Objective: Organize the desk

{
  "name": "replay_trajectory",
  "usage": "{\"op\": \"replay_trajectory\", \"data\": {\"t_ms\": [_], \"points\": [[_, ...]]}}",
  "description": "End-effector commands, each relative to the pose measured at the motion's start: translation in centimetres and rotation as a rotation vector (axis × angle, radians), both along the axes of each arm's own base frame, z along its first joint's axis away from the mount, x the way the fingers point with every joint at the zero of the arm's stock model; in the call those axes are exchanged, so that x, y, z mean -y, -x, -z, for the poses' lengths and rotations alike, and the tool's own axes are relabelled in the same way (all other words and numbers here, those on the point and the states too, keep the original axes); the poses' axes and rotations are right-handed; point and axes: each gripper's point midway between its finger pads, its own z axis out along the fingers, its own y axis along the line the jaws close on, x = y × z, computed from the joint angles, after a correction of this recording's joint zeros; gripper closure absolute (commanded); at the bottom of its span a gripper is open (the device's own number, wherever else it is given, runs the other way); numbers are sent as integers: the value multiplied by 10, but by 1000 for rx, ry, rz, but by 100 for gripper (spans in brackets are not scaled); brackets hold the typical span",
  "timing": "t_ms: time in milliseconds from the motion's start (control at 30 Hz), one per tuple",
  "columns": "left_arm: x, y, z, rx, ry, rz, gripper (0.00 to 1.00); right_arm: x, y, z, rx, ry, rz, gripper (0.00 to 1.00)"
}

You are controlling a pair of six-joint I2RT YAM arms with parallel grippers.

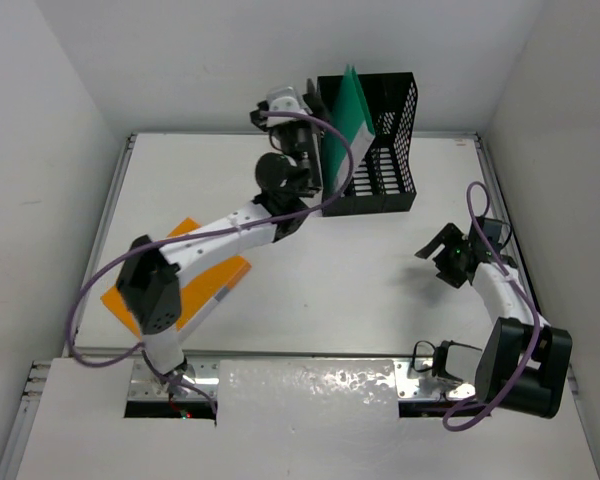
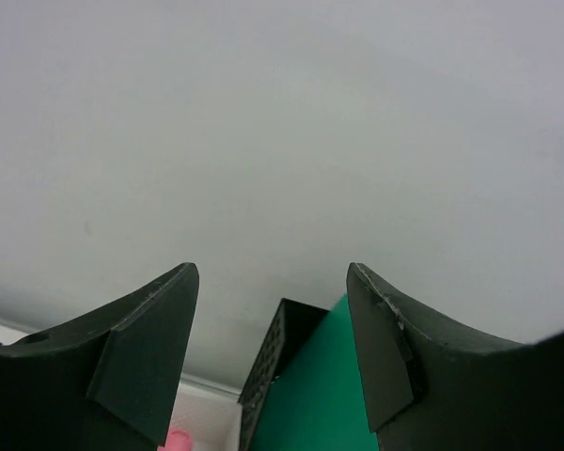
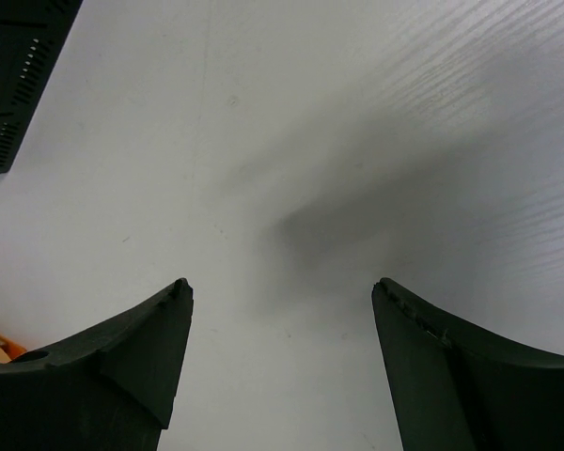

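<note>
Spanning the whole scene, the large flat white rectangular desk (image 1: 380, 270) with thin metal rails is seen enclosed by white walls, with the two arm bases bolted at its near edge. A black mesh file rack (image 1: 395, 130) is stood at the far edge, right of centre, against the back wall. A flat green folder (image 1: 348, 115) is lodged upright in the rack's left end, slightly tilted and rising above the rim. A flat orange folder (image 1: 120, 303) is laid on the near left part of the desk, partly hidden under the left arm. The left gripper (image 2: 273, 268) is held high beside the green folder's top, its jaws parted and nothing clamped between them; the wall and the folder's upper edge are seen beyond the gap. The right gripper (image 3: 282, 282) is poised above bare desk on the right, well apart from the rack, its jaws spread wide and empty.
</note>
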Motion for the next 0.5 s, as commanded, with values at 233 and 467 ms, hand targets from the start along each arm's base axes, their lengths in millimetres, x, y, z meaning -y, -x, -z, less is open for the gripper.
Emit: {"op": "replay_trajectory", "data": {"t_ms": [233,467], "points": [[-98,68,66,-396,28,-165,34,-16,-21,-34,177,-23,-94,26],[-138,97,183,-792,-161,-287,29,-69,-33,-54,251,0,-420,30]]}}
